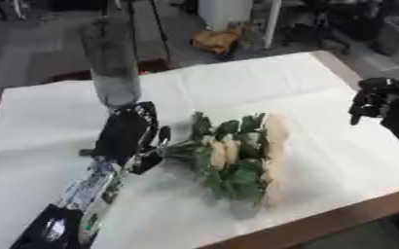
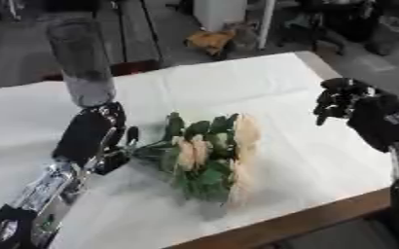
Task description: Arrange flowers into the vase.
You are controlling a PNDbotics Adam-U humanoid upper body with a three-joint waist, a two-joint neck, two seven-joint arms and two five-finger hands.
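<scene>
A bunch of pale peach flowers (image 1: 237,155) with green leaves lies on the white cloth, stems pointing left. My left hand (image 1: 126,133) sits at the stem ends (image 1: 175,147), its fingers and thumb open, not gripping them. Just beyond that hand stands the tall clear vase (image 1: 114,63), upright at the back left of the cloth. My right hand (image 2: 343,99) hovers over the right side of the table, fingers curled and holding nothing, well clear of the flowers.
The white cloth (image 1: 305,92) covers the table; the brown wooden edge (image 1: 322,226) shows along the front right. Past the far edge are a dark floor, stands and a brown object (image 1: 216,40).
</scene>
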